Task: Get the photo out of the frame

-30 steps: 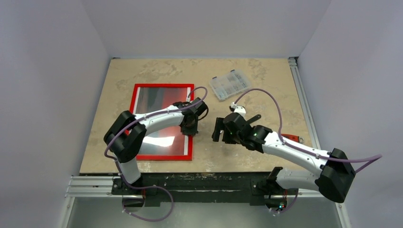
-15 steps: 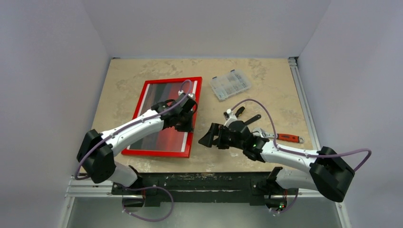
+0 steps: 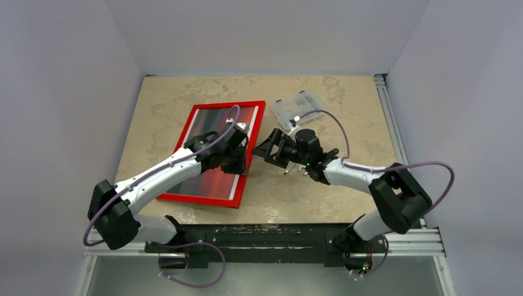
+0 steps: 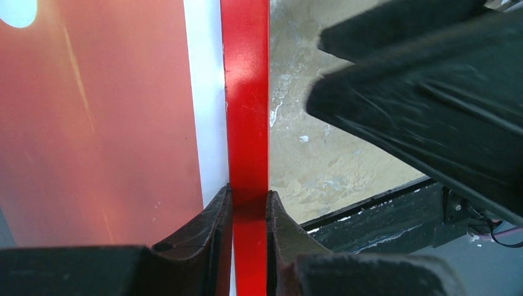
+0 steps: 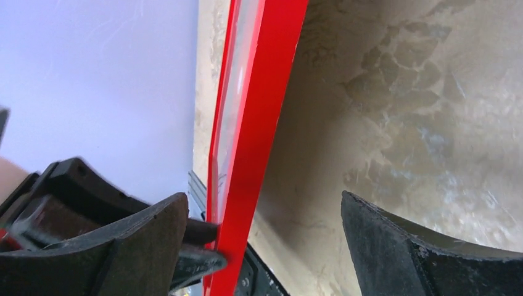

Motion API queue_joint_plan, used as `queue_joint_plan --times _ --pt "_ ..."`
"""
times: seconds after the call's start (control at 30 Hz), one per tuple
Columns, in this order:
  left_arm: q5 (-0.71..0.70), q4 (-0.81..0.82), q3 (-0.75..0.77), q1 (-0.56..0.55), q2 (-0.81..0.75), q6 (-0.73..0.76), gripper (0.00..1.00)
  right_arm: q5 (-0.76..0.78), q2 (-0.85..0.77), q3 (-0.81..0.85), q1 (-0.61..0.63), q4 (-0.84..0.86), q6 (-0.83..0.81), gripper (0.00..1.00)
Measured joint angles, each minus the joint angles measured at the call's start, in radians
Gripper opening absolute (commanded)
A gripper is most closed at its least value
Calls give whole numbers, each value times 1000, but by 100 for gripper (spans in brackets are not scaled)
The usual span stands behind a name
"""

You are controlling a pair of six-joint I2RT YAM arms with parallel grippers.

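Note:
The red frame [image 3: 179, 196] lies tilted on the table with its right side raised. The sunset photo [image 3: 210, 179] sits inside it; its orange sky and white edge strip show in the left wrist view [image 4: 92, 123]. My left gripper [image 3: 242, 161] is shut on the frame's right bar [image 4: 245, 111], one finger on each side of it. My right gripper [image 3: 264, 147] is open just right of that same bar. In the right wrist view the frame's edge [image 5: 259, 111] stands between my open right fingers [image 5: 401, 246], closer to the left one.
A clear plastic parts box [image 3: 298, 109] lies at the back, behind my right arm. The table's front edge and black rail [image 4: 382, 222] run close below the frame. Purple-grey walls enclose the table on three sides.
My left gripper has lifted the frame's right side. My right gripper has moved up and left, from the table's middle to the frame's right bar.

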Motion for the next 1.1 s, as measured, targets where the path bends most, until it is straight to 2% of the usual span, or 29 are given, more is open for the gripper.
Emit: queue_joint_plan --times 0.13,0.37,0.4,0.43,0.5,0.53,0.63,0.73,0.87,1.1 --pt "3 -7 0 0 -14 1 0 -45 119 56 0 63 10 81" --pt "5 -16 0 0 -35 10 0 -98 274 140 13 132 61 55" --pt "5 -16 -3 0 -38 10 0 -101 286 158 20 131 66 47" --pt "5 -16 -6 0 -41 10 0 -103 296 173 27 131 68 35" --pt "6 -18 -13 0 -51 15 0 -106 313 204 45 134 77 4" --pt "7 -21 -13 0 -55 18 5 -105 315 214 53 130 88 0" --pt "3 -32 -16 0 -67 27 35 -109 314 225 60 131 166 0" --pt "-35 -46 -16 -17 -112 56 53 -91 307 239 68 70 216 0" --pt "-185 -115 35 -143 -169 99 59 -56 280 301 74 -100 220 0" --pt "-486 -244 170 -385 -159 134 62 38 202 462 94 -422 236 0"
